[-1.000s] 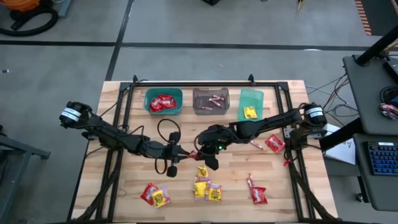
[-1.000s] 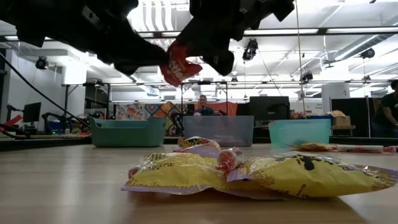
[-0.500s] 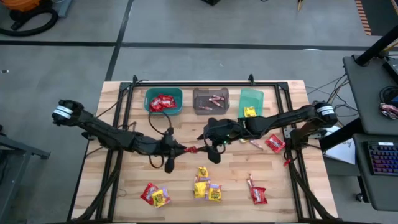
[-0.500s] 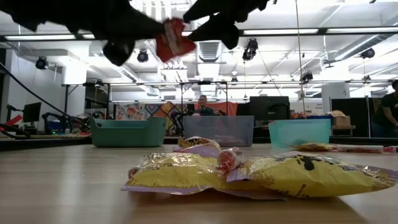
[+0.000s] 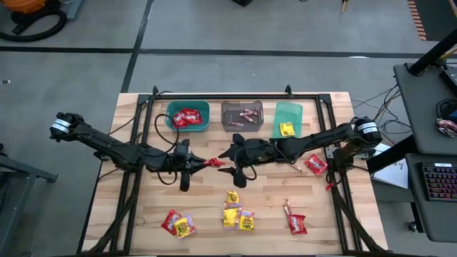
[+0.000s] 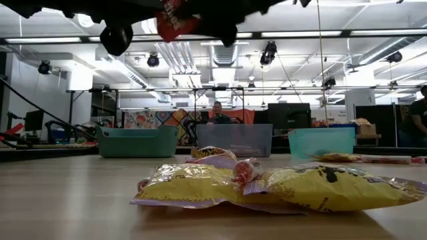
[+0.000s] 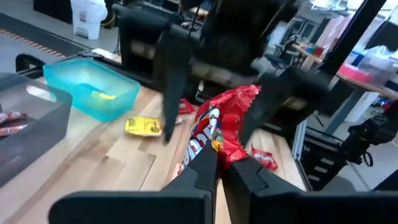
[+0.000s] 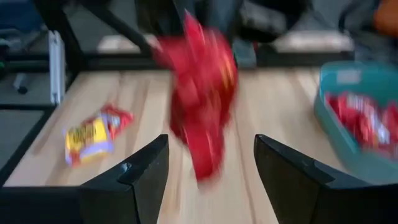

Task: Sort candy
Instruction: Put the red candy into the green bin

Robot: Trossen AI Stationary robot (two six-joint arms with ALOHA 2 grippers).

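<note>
My left gripper [image 5: 203, 163] is shut on a red candy packet [image 5: 213, 163], high above the table's middle; the packet also shows in the left wrist view [image 7: 224, 118] and at the top of the low view [image 6: 175, 17]. My right gripper [image 5: 226, 162] faces it from the right, open, its fingers standing wide on either side of the packet [image 8: 202, 93] without touching it. Red and yellow packets [image 5: 237, 214] lie loose on the wood. My left gripper pinches the red packet by its near end [image 7: 216, 148] between its two fingers [image 7: 249, 171]. The fingers come level from the table's left. The packet sticks out beyond the fingertips toward the right gripper, crumpled and lifted clear of the table.
Along the far side stand a teal bin [image 5: 188, 116] with red packets, a grey bin [image 5: 241, 116] with pinkish sticks and a green bin [image 5: 288, 119] with a yellow packet. More candy lies at the near left [image 5: 178, 223], near right [image 5: 294, 220] and right [image 5: 315, 165].
My left gripper has drawn back toward the table's left and far edge and risen, carrying the red packet up and away. My right gripper has moved toward the far edge and risen with it.
</note>
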